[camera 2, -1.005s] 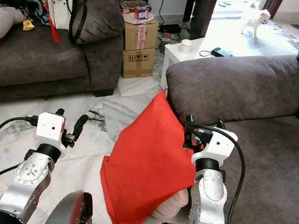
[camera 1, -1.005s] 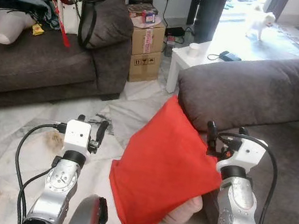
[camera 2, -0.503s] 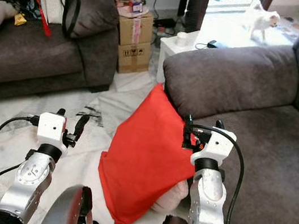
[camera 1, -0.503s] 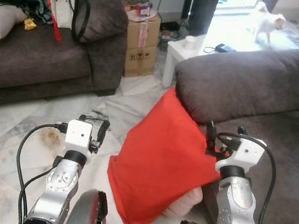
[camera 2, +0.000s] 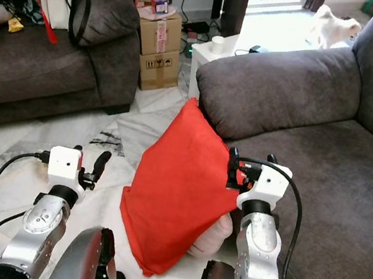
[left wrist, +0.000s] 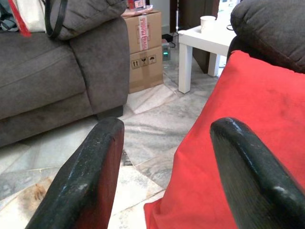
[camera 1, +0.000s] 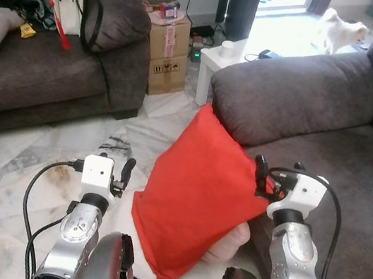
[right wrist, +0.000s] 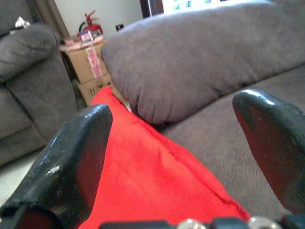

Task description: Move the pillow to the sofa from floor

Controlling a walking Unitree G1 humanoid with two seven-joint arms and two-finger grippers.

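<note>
While the red pillow [camera 1: 198, 199] leans against the front of the grey sofa [camera 1: 355, 160] with its lower corner near the marble floor [camera 1: 19, 154], neither claw really holds it. The right gripper [camera 1: 277, 176] has its fingers wide apart, and the pillow's edge only lies beneath and beyond them. The left gripper [camera 1: 116, 165] is also wide, just beside the pillow and not touching. I think the pillow can slide off back to the floor if the right arm lifts without closing, because soft cloth gives little support.

Handling symbols, perhaps, on cardboard box [left wrist: 146, 61].
</note>
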